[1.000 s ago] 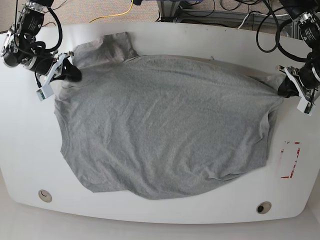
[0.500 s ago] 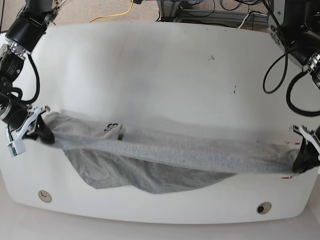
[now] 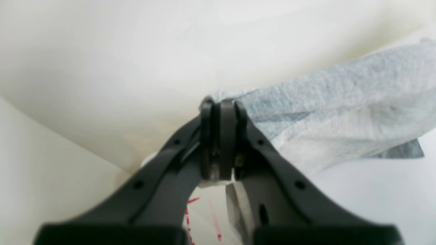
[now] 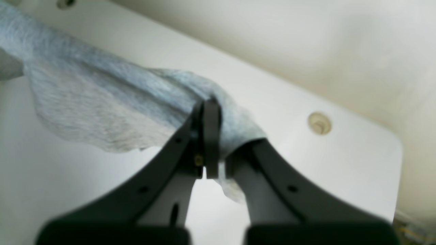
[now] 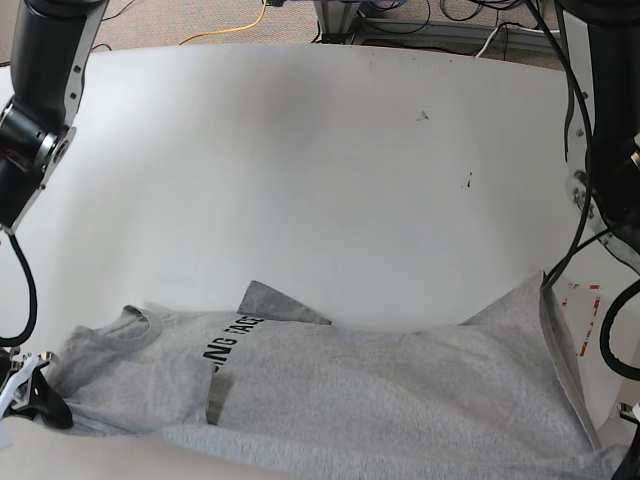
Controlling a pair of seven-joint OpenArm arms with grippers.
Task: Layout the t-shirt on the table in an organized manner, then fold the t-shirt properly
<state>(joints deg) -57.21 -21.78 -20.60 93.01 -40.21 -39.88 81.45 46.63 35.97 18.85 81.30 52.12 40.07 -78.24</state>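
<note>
Dragged to the table's [image 5: 300, 130] near edge, the t-shirt [image 5: 350, 390] hangs clamped in both pincers.

The t-shirt [image 5: 330, 390] shows partial dark lettering, unreadable.

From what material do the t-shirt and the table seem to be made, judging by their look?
The t-shirt: probably a soft knitted cotton, heather-grey and matt; it drapes and wrinkles, and the weave looks speckled, with dark printed letters. The table: a hard, smooth white top, perhaps laminate or painted board; it looks flat and slightly glossy, with small dark specks. The exact material cannot be told.
</note>
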